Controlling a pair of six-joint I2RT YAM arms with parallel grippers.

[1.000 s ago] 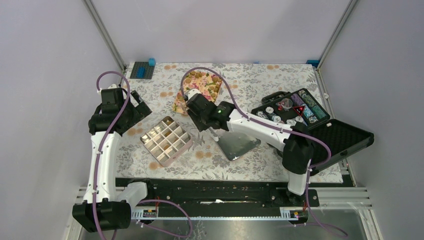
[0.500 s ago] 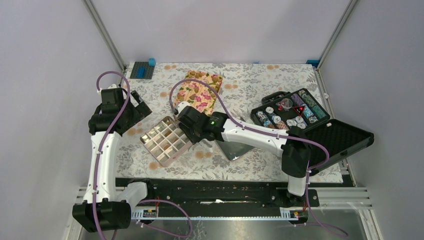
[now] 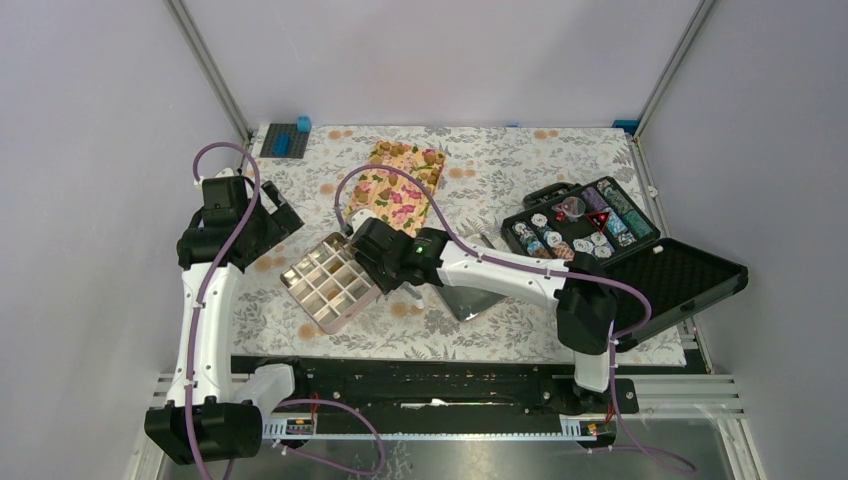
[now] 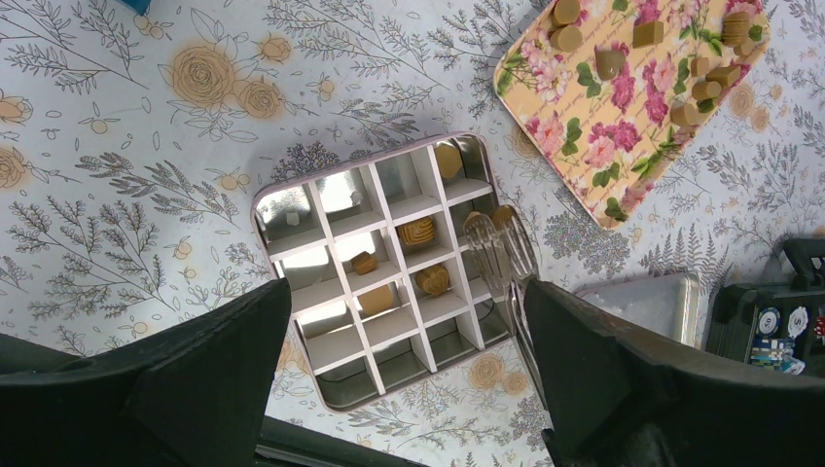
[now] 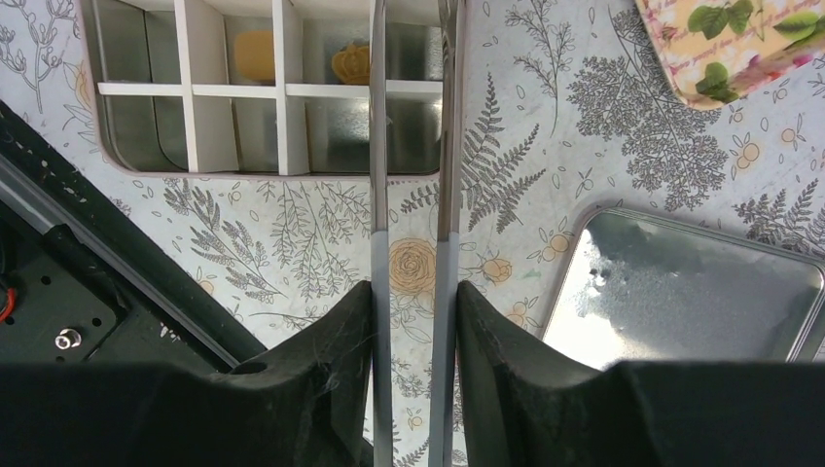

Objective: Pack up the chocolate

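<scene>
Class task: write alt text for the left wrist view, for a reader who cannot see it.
A divided tin sits centre on a floral tablecloth, a few chocolates in its cells; metal tongs reach over its right edge. Upper right, a pink-flowered tray holds more chocolates.

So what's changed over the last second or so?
The right tool, shut on metal tongs, swung from beside the floral tray's near edge nearer and leftward; the tong tips now sit over the divided tin. Whether they carry anything is unclear. The left tool stayed open and still; tin, tray and chip case kept their places.
</scene>
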